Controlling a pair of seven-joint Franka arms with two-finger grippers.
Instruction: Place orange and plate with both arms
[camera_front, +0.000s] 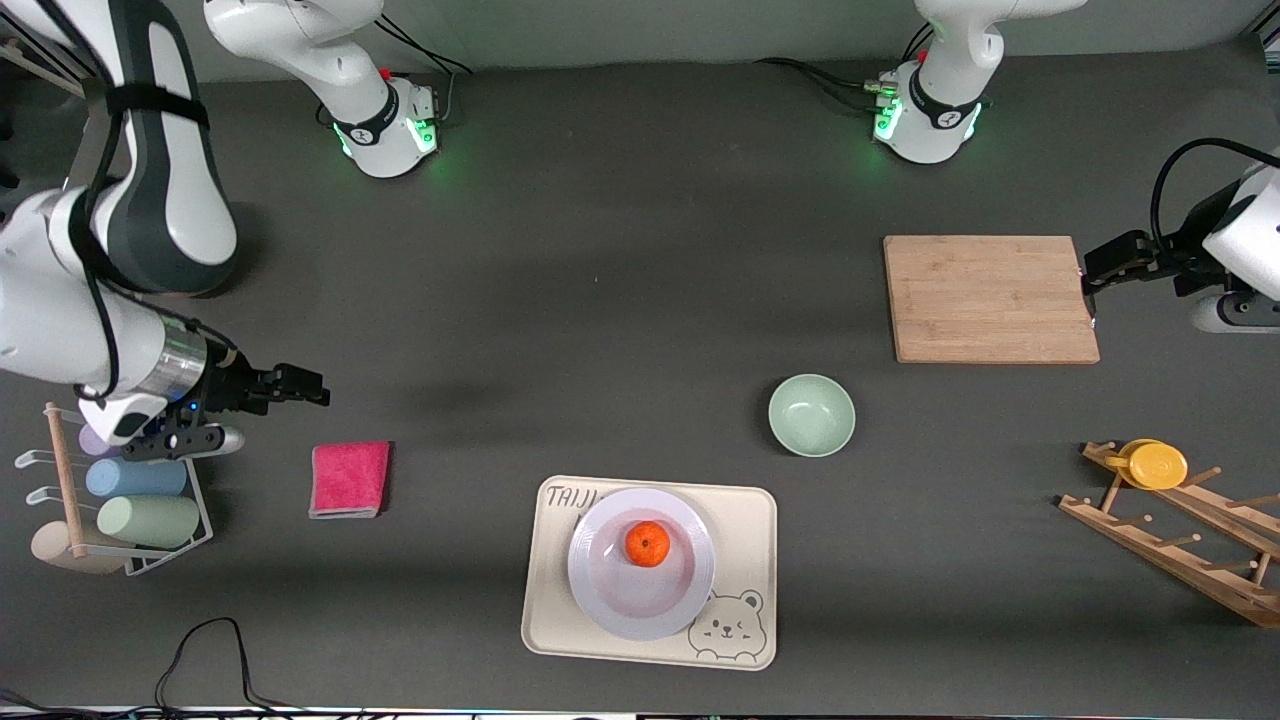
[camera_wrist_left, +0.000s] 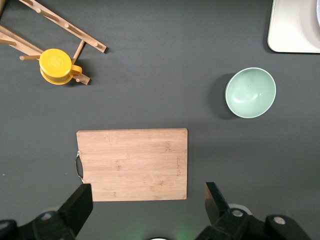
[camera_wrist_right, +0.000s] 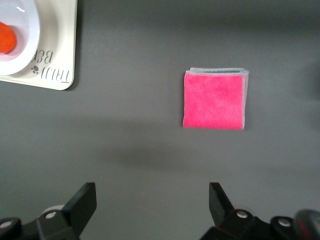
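Nearest the front edge of the table (camera_front: 620, 250), a cream tray (camera_front: 745, 530) printed with a bear drawing and the partly covered letters "TAIJI" is seen. The plate (camera_front: 610, 600) is set on the tray, and the orange (camera_front: 647, 543) is rested in it. Farther back, the right gripper (camera_front: 315, 388) is held open and empty above the bare table near a pink cloth (camera_front: 349, 478). The left gripper (camera_front: 1090, 285) is spread wide, empty, over a wooden cutting board's (camera_front: 985, 298) edge.

We see a matt dark grey table top (camera_front: 620, 300). The round white plate (camera_front: 640, 600) looks glossy, and the small orange fruit (camera_front: 648, 543) has a finely dimpled skin. The rectangular cutting board (camera_front: 990, 298) is pale wood with visible grain. The folded pink cloth (camera_front: 348, 478) looks soft and fuzzy. The pale green bowl (camera_front: 811, 415) is smooth.
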